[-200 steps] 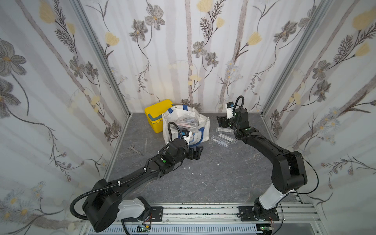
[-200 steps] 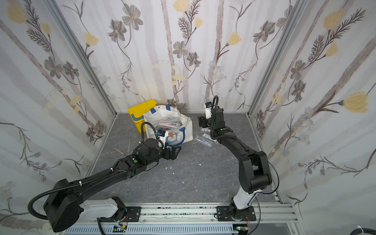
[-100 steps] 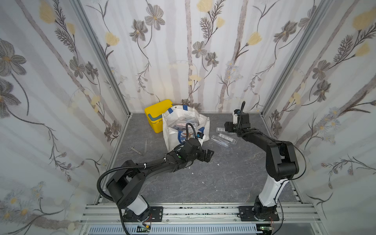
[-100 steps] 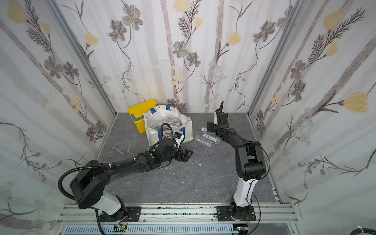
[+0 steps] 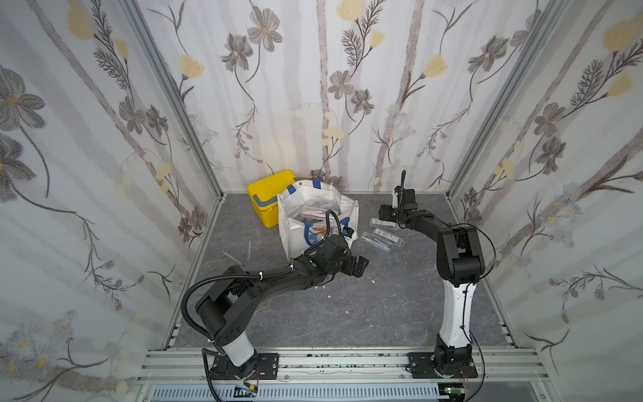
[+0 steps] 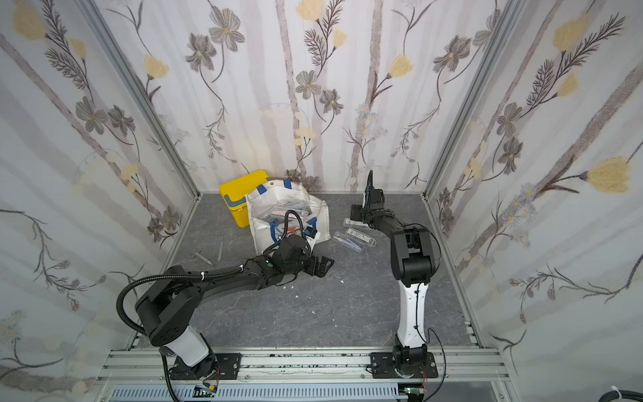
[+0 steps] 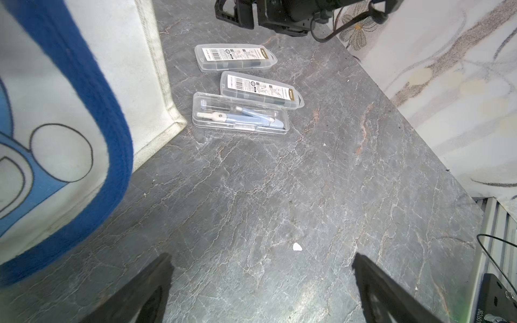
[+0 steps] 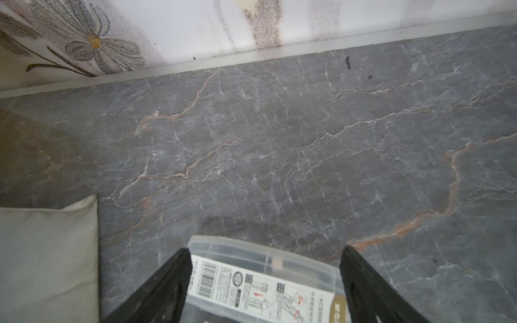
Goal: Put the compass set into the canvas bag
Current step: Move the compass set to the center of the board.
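The white canvas bag with blue handles stands at the back, with clear packets inside it. Three clear compass set cases lie on the floor right of it: a far one, a middle one and a near one. My right gripper hangs low over the far case, open, its fingers near the case's two ends. My left gripper is open and empty above bare floor in front of the bag, facing the three cases.
A yellow plastic box stands behind the bag on its left. Scissors and a thin metal tool lie on the floor at the left. Small white scraps dot the grey floor. Patterned walls close three sides.
My left gripper has moved a little rightward at the bag's front, staying open. My right gripper has dropped from a raised position down onto the far case.
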Robot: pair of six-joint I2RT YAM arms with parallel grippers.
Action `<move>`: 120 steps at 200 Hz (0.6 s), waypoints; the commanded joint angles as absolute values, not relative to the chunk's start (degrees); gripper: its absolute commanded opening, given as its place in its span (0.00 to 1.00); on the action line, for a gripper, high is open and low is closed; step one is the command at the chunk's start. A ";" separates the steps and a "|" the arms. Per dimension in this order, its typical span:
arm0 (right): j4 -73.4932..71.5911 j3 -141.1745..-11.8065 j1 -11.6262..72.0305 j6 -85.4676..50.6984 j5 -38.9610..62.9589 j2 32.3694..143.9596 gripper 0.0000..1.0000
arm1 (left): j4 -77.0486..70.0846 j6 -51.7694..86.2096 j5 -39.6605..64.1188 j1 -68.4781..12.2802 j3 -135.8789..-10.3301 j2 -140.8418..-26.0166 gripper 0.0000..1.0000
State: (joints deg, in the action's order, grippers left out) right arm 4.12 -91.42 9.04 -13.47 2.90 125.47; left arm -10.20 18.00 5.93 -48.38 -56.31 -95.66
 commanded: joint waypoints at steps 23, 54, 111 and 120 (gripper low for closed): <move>8.96 -96.39 9.23 -14.33 5.92 129.65 0.82 | -10.63 17.43 4.92 -48.43 -55.31 -95.13 1.00; 11.58 -96.36 9.31 -13.52 7.65 130.75 0.79 | -10.65 16.66 3.75 -48.43 -54.47 -94.03 1.00; 15.35 -92.34 10.60 -10.24 7.11 128.89 0.77 | -10.80 14.77 0.12 -48.28 -52.59 -91.11 1.00; 15.50 -90.80 11.00 -9.93 6.55 127.79 0.76 | -11.02 14.68 -0.19 -48.34 -52.27 -90.64 1.00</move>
State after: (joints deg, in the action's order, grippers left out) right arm 10.02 -93.65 10.00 -11.88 6.94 129.43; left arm -9.67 15.99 2.07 -48.38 -52.97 -91.85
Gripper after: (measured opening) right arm 0.768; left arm 0.995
